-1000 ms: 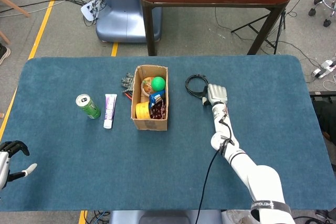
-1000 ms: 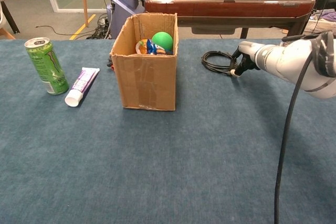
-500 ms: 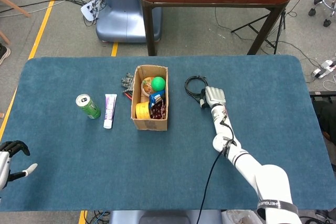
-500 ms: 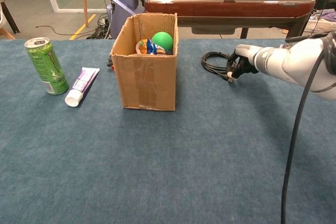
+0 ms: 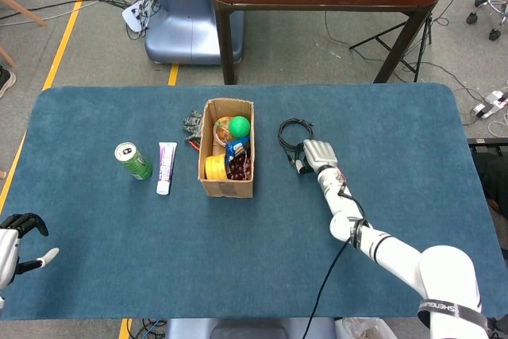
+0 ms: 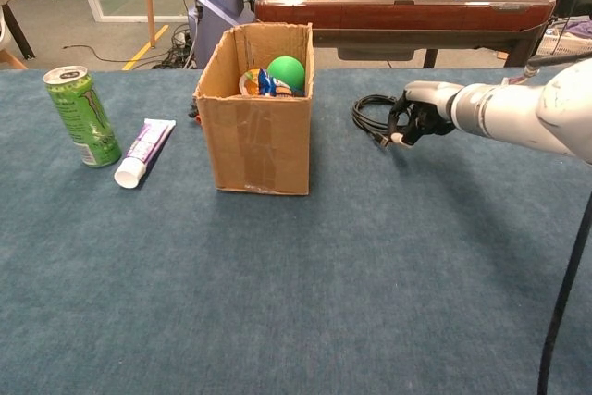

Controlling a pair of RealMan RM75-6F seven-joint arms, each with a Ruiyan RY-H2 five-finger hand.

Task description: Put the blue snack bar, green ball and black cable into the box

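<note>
— Black cable (image 5: pixel 294 134) is our last piece: it lies coiled on the blue surface (image 5: pixel 413 148), just right of the cardboard box (image 5: pixel 228 158). Our right robot hand (image 5: pixel 317 154) has its fingers curled onto the near edge of the coil, and in the chest view it seems to pinch a strand.

— And the other two?

— We see the green ball (image 6: pixel 286 71) in the far end of the box, with the blue snack bar (image 6: pixel 268 86) beside it. Both look done.

— So how do we handle this step well?

— We judge the grip thin, on only part of the coil. We should gather several loops before lifting, or the rest will trail and catch on the box wall. Then we lift high, clear the rim, and lower over the open middle so the coil drops in whole. The box is light and could slide if the cable drags against it.

— Our left robot hand?

— Our left robot hand (image 5: pixel 17 245) rests at the near left corner, well apart, fingers spread and holding nothing.

— Any writing we can read?

— None legible. The green can (image 6: pixel 82 115) carries a pale claw-like mark, and the white tube (image 6: pixel 143 152) has purple print, too small to read.
</note>
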